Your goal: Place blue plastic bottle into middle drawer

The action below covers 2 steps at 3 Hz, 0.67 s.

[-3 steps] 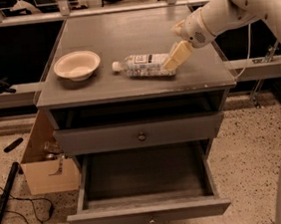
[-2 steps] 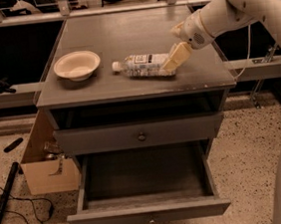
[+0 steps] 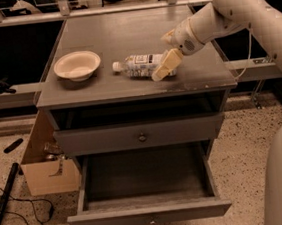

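Observation:
The blue plastic bottle [image 3: 137, 66] lies on its side on the grey cabinet top, white cap pointing left toward the cream bowl. My gripper [image 3: 168, 51] is at the bottle's right end. It is open, with one cream finger [image 3: 165, 65] in front of the bottle's base and the other behind it. The middle drawer [image 3: 149, 215] is pulled out low at the front, and its dark box interior shows empty.
A cream round bowl [image 3: 77, 65] sits on the cabinet top [image 3: 122, 31] left of the bottle. A slimmer drawer front with a round knob [image 3: 142, 137] is shut above the open drawer. A cardboard box [image 3: 46, 169] and cables lie on the floor at left.
My gripper has shifted slightly left and down, closer over the bottle's right end. The bottle, the bowl and the drawer have not moved.

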Each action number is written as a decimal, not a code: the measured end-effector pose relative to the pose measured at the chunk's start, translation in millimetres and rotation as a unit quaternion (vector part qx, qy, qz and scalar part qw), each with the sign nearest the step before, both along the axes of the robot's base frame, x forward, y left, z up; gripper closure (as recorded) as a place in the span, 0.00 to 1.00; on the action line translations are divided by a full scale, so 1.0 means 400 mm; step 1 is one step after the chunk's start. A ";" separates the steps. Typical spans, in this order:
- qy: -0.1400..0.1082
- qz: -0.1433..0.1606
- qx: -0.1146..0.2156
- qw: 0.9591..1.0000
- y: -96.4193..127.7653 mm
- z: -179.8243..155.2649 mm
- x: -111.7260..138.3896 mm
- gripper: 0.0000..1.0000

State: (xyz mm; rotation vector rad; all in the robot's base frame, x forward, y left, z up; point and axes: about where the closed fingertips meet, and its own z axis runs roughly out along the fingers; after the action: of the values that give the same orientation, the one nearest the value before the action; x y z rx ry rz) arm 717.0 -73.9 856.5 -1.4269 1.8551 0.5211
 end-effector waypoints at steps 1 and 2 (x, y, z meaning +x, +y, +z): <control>0.000 0.000 0.000 1.000 0.000 0.000 0.000 0.00; 0.000 0.000 0.000 1.000 0.000 0.000 0.000 0.16</control>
State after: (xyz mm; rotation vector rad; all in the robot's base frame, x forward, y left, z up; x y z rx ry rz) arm 717.0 -73.8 856.4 -1.4271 1.8551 0.5213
